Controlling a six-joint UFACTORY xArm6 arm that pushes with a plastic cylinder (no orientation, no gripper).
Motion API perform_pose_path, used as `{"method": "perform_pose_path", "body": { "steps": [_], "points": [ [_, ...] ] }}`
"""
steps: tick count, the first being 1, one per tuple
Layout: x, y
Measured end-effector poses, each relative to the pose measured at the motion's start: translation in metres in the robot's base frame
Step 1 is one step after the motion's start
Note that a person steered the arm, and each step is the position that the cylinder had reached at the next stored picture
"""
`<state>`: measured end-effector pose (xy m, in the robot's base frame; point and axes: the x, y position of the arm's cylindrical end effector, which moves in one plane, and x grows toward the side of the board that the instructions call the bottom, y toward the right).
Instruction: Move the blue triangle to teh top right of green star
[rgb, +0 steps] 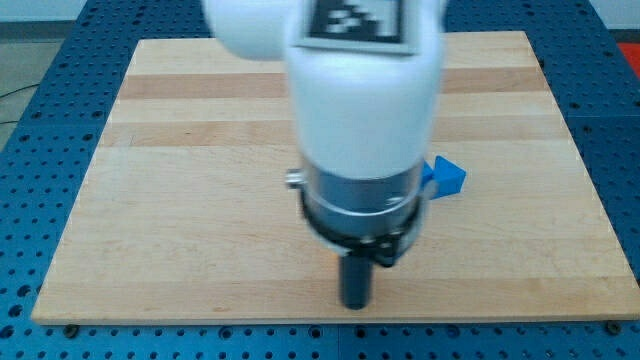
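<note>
The dark rod's lower end, my tip (355, 303), is seen resting on the pale wooden board (180, 200) near its bottom edge; no jaws are carried, so nothing is gripped. At about two o'clock from the tip, apart from it, the blue triangular block (445, 177) is partly hidden behind the white arm housing (365, 100). A green star cannot be made out.

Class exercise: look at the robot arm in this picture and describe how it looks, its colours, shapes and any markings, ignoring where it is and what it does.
The arm is a thick, rounded white cylinder, blurred in this view. A black-and-white square-patterned marker sits on top. Below the white part comes a grey metal ring, then a black collar. It ends in a short dark rod, my tip. No cables show.
</note>
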<state>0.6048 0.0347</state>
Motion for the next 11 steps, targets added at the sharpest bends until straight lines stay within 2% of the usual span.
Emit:
{"method": "perform_pose_path", "body": {
  "steps": [2, 3, 5, 6, 7, 8, 9, 10, 11],
  "points": [
    [-0.069, 0.048],
    [-0.093, 0.092],
    [-0.17, 0.099],
    [-0.213, 0.079],
    [-0.23, 0.036],
    [-0.223, 0.038],
    [-0.194, 0.06],
    [-0.177, 0.03],
    [-0.186, -0.023]
  ]
}}
